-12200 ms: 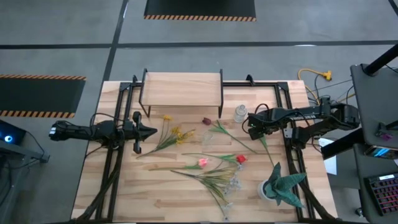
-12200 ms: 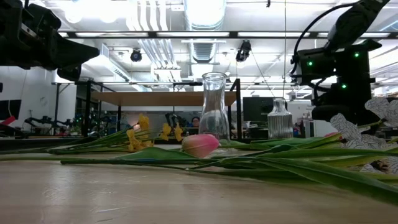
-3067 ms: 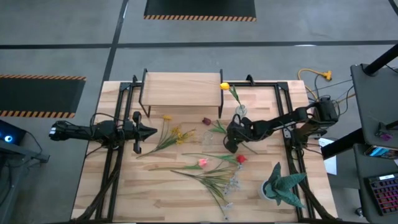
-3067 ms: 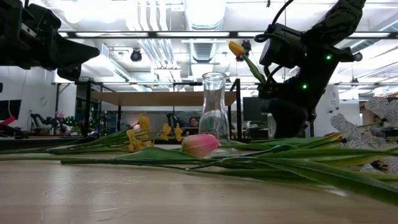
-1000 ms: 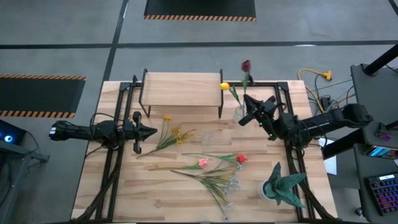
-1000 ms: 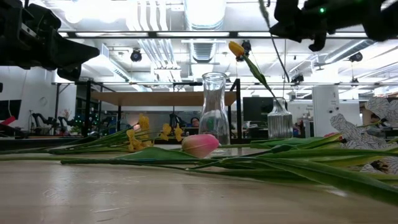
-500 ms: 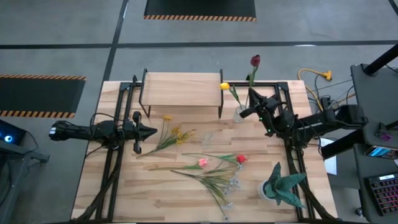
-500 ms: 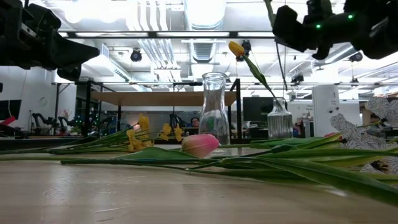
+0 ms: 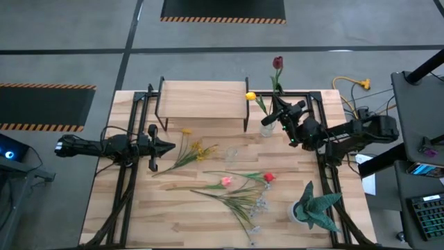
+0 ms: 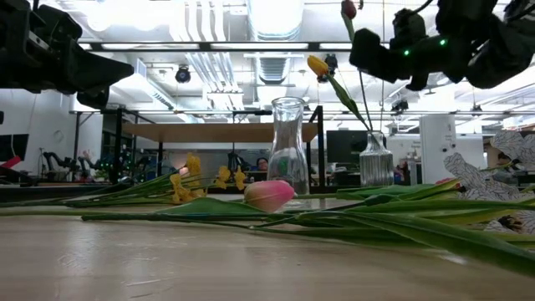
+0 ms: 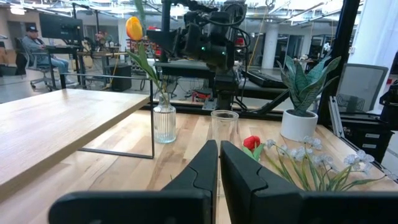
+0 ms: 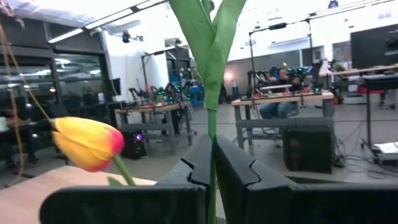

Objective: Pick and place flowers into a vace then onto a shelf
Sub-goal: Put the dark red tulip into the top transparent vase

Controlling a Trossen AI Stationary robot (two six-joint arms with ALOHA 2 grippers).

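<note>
A dark maroon flower (image 9: 278, 62) (image 10: 348, 10) stands upright in the air at the table's far right, with my right gripper (image 9: 276, 104) (image 12: 211, 163) shut on its green stem. Its lower stem reaches down to the ribbed glass vase (image 10: 375, 160) (image 9: 267, 127); whether it is inside, I cannot tell. That vase holds a yellow tulip (image 9: 250, 96) (image 12: 87, 143). The shelf (image 9: 203, 97) stands at the far middle. More flowers (image 9: 229, 184) lie flat on the table. My left gripper (image 9: 170, 146) (image 11: 219, 168) waits shut at the left, touching nothing. My right gripper pinches the maroon flower's green stem (image 12: 212, 146) between its two fingers, below the long leaves (image 12: 208, 37). The fingers come roughly level from the table's right side and lie across the stem. The flower stands upright, blossom on top, clear of the table.
An empty clear glass vase (image 10: 287, 155) (image 11: 224, 127) stands mid-table among the lying flowers. A teal spiky plant in a white pot (image 9: 312, 207) (image 11: 301, 93) sits at the near right. Black frame rails (image 9: 125, 173) run along both sides.
My right gripper, still shut on the maroon flower's stem, has moved toward the table's far edge and a little left, and has come down. The flower has stayed upright and its blossom now shows at the top of the low view, above the ribbed vase.
</note>
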